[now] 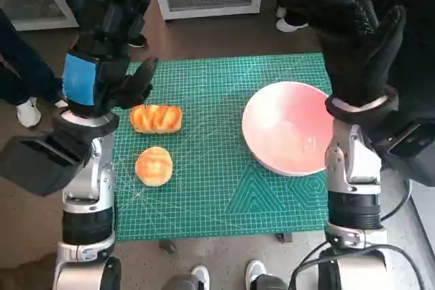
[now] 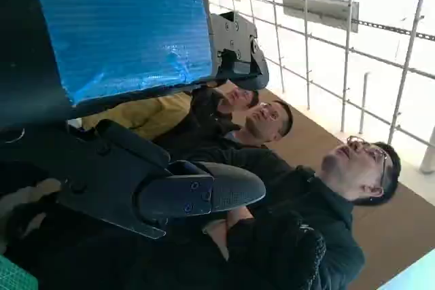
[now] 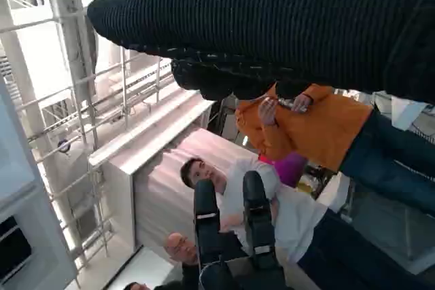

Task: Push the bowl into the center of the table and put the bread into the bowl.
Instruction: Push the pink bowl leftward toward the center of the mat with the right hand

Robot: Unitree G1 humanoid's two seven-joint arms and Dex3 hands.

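The small table is covered by a green gridded cutting mat (image 1: 217,168). Directly on the mat lie a pink round bowl (image 1: 289,127) near the right edge, a ridged golden bread loaf (image 1: 156,118) at left, and a round golden bun (image 1: 154,166) just beside it.

On the green gridded cutting mat (image 1: 217,195) covering the table, in the middle of the head view, there is 1 wide pink bowl (image 1: 289,127), at the right of the mat. There are 2 golden-brown pieces of bread at the mat's left: 1 ridged oblong loaf (image 1: 156,118) and 1 round bun (image 1: 154,166) just below it in the frame. 2 robot hands show in the upper corners: 1 blue-taped black left hand (image 1: 112,59) and 1 black-gloved right hand (image 1: 343,28).
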